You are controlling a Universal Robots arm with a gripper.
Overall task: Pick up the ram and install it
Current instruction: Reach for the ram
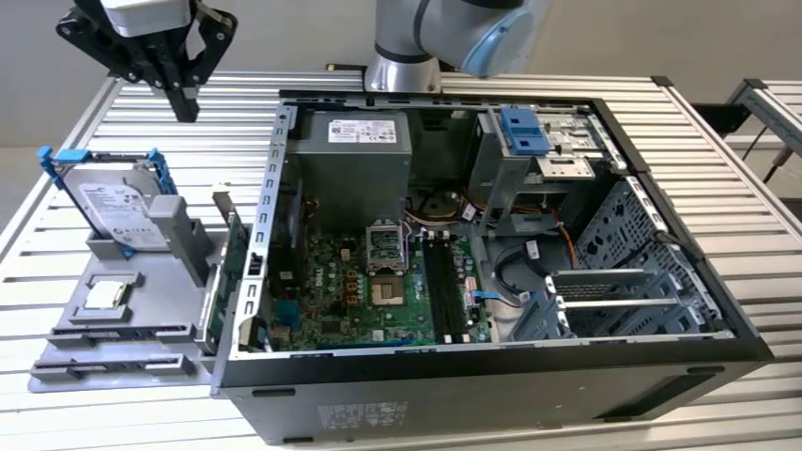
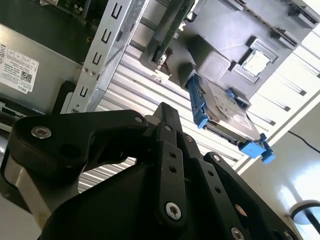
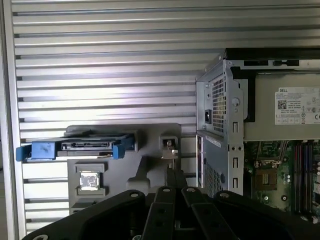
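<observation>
Slatted table [image 1: 75, 150], open case [image 1: 501, 395]. Gripper [image 1: 186, 111]: fingers pressed together, empty; ram [image 1: 236, 268], likely the 2 thin sticks on edge, lies in the grey holder, long axis crosswise to case wall.

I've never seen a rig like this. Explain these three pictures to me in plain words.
This is a robot arm with a black hand, working over a slatted metal table. The exterior view looks down on the scene from a camera off the arm. Both wrist views come from cameras riding on the arm, so the hand's black links show close up there. On the table lies an open computer case with its green motherboard exposed. Beside the case, on the exterior view's left, a grey holder carries a silver hard drive in a blue bracket and a small square chip. The hand hangs above the table near that holder, shut and holding nothing.
</observation>
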